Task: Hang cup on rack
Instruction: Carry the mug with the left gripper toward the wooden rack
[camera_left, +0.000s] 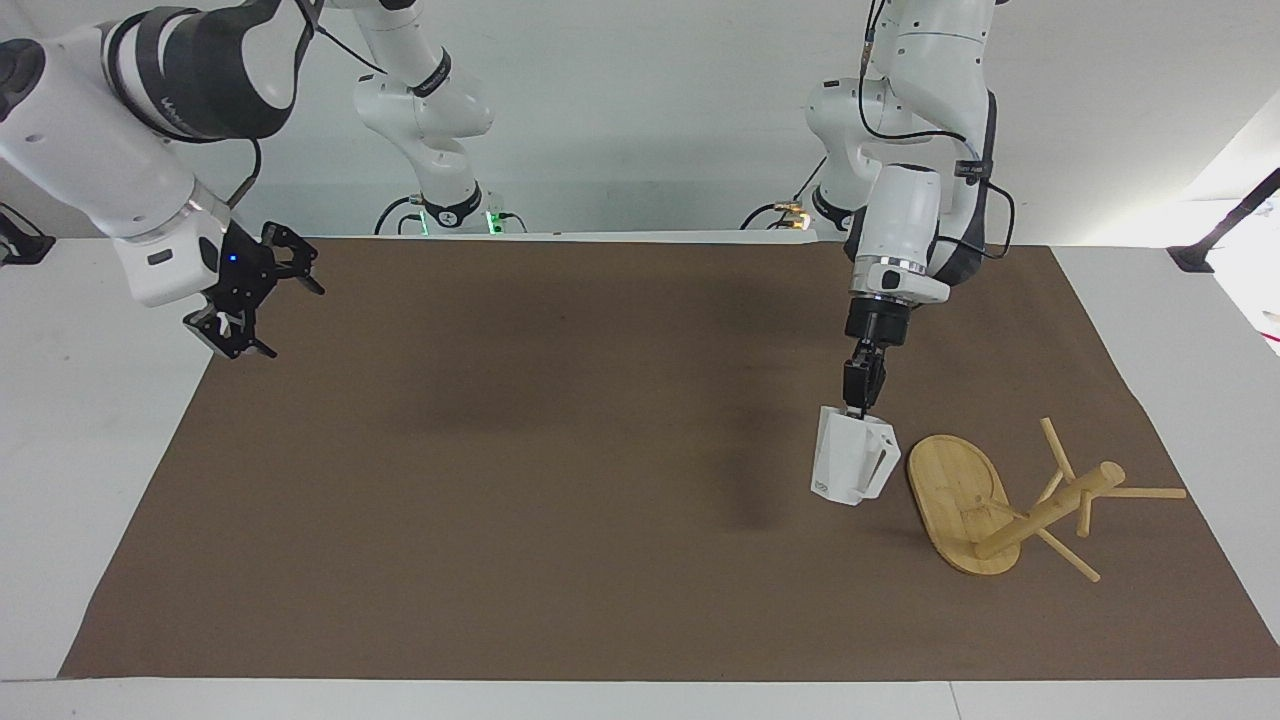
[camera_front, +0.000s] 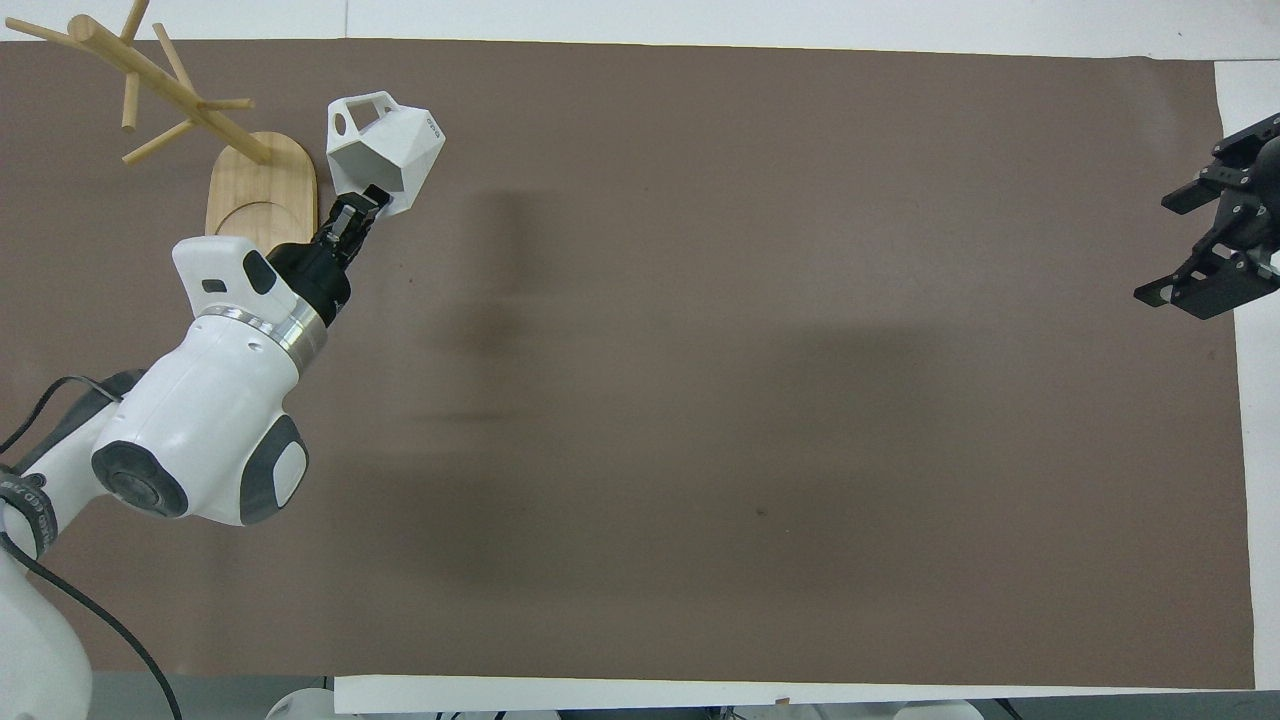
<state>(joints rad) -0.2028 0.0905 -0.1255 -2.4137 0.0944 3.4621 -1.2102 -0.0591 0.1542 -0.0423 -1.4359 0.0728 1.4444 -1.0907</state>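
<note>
Two arms, we see:
left gripper (camera_left: 860, 410): clamped on cup (camera_left: 848, 462) rim — cup held just beside rack (camera_left: 1000, 500)
rack: upright, left arm's end of mat (camera_left: 560, 520)
right gripper (camera_left: 245, 305): fingers apart, waiting over mat's edge

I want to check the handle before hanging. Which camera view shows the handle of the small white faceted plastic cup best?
The overhead view: the small white faceted plastic cup shows its squared handle with its opening clearly. In the facing view the cup, held by the left gripper, shows its handle only edge-on, toward the light bamboo rack.
</note>
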